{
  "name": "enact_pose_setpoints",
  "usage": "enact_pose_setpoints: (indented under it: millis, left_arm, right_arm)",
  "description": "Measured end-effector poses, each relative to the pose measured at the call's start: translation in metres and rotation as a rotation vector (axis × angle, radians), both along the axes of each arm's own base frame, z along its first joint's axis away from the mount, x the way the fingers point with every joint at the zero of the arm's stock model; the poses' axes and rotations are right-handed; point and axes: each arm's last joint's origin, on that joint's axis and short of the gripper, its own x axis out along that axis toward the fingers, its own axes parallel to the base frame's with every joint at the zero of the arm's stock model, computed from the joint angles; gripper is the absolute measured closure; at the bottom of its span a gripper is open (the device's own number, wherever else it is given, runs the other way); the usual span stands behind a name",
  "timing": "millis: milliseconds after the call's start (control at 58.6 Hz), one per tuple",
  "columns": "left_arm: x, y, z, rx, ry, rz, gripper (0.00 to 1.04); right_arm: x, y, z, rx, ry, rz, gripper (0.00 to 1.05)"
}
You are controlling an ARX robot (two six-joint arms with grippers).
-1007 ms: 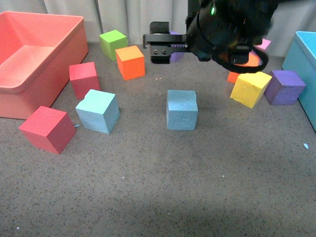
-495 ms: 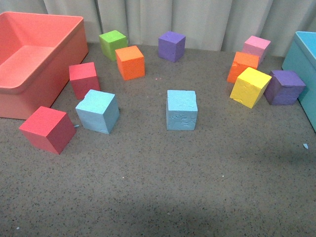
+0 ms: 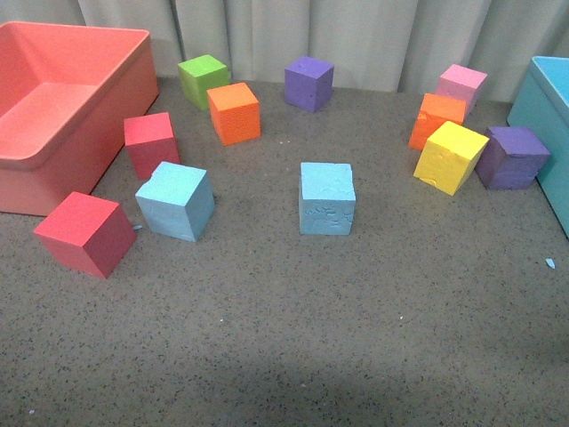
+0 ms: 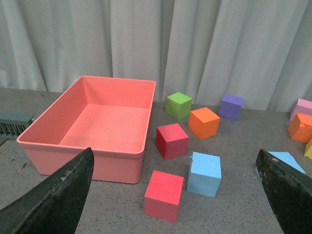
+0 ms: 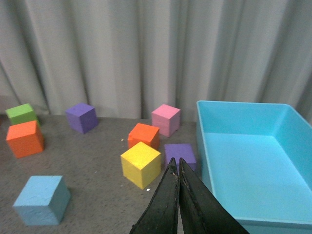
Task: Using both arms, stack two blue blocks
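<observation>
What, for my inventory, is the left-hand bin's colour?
The bin is salmon pink, clearest in left wrist view.

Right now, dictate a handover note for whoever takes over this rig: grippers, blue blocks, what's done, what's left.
Left gripper: open, empty.
Right gripper: shut, holding nothing.
Smoother blue block: on the table, beside a red cube.
Pitted blue block: mid-table, well apart from the other.
Done: nothing stacked.
Left: grasp one blue block and set it on the other.
</observation>
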Motion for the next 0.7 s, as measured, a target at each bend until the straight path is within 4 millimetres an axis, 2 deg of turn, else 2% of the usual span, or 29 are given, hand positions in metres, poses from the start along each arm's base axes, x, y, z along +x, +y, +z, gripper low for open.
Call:
enact_pose_setpoints:
  millis: [137, 700]
  left_arm:
    - [0.0, 0.0, 0.0, 0.0, 0.0, 0.0, 0.07]
    - [0.0, 0.0, 0.0, 0.0, 0.0, 0.0, 0.07]
  right_arm:
    - [-0.01, -0.008, 0.0, 0.001, -0.002, -0.018, 1.04]
    - [-0.04, -0.008, 0.005, 0.001, -0.018, -0.013, 1.04]
